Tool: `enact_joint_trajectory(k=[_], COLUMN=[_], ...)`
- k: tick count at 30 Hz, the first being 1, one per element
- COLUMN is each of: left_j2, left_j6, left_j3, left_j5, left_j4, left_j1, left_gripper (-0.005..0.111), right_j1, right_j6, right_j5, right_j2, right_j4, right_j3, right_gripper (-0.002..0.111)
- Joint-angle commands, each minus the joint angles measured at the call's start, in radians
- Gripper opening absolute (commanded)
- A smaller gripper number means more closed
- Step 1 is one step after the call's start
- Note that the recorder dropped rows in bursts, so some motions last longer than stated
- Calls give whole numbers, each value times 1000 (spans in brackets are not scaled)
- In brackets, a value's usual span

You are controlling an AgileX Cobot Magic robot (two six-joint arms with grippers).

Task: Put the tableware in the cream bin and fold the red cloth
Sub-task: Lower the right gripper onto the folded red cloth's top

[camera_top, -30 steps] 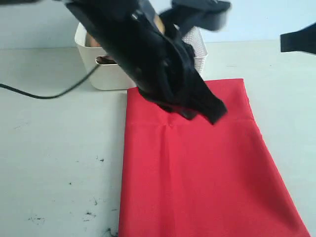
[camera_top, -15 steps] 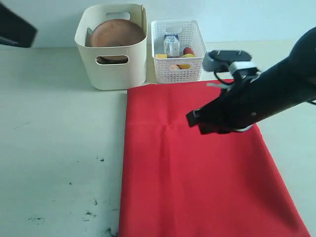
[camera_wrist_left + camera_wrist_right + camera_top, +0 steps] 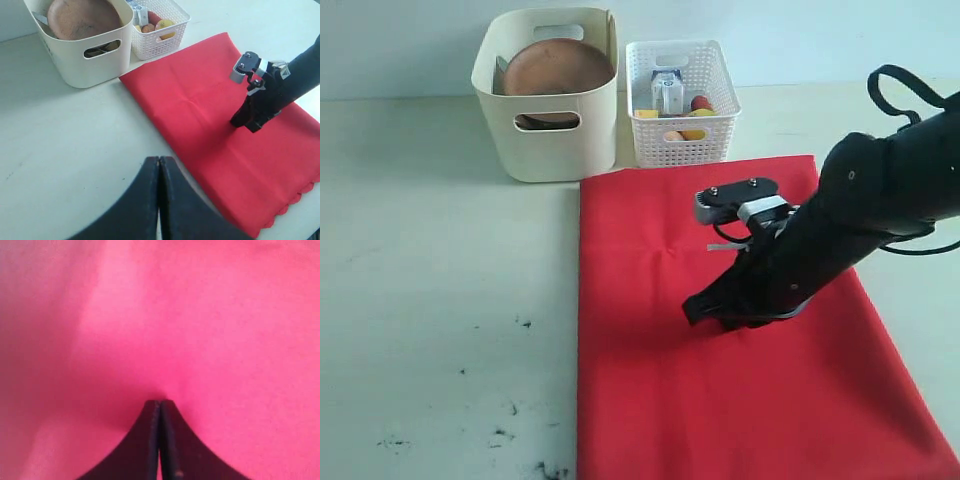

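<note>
The red cloth (image 3: pixel 650 390) lies flat on the table as a long folded rectangle, with a scalloped edge showing in the left wrist view (image 3: pixel 292 200). My right gripper (image 3: pixel 692 312) is shut, and its tips rest on the middle of the cloth (image 3: pixel 210 315) with no fabric between them (image 3: pixel 160 402). The cream bin (image 3: pixel 548 150) stands beyond the cloth's far left corner, and the round brown plate (image 3: pixel 555 68) leans inside it. My left gripper (image 3: pixel 159 159) is shut and empty, above bare table beside the cloth. It is outside the exterior view.
A white lattice basket (image 3: pixel 682 145) stands right of the cream bin, holding a small milk carton (image 3: pixel 667 92) and food pieces. Dark specks mark the table at the front left (image 3: pixel 505 432). The right arm (image 3: pixel 880 200) reaches in from the right.
The left arm, which covered the bins and the cloth's far edge, has swung out of the exterior view. The right arm came in from the right and lowered its shut tips onto the cloth.
</note>
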Motion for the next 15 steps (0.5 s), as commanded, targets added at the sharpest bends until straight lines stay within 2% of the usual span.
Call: enact_joint_trajectory(k=[1, 6, 9, 12, 15], left_j2=[-17, -16, -16, -16, -16], left_j6=[-6, -6, -6, -6, -6], left_j3=[6, 6, 6, 6, 6], left_j5=[3, 3, 3, 3, 3], left_j4=[-7, -9, -9, -9, -9], left_j1=[4, 4, 4, 4, 4], left_gripper=[0, 0, 0, 0, 0], right_j1=[-4, -4, -8, -69, -92], right_j6=[309, 598, 693, 720, 756], right_j5=[28, 150, 188, 154, 104], right_j2=[21, 21, 19, 2, -94], right_j4=[-375, -676, -774, -786, -779], right_j3=[10, 10, 38, 122, 113], right_gripper=[0, 0, 0, 0, 0])
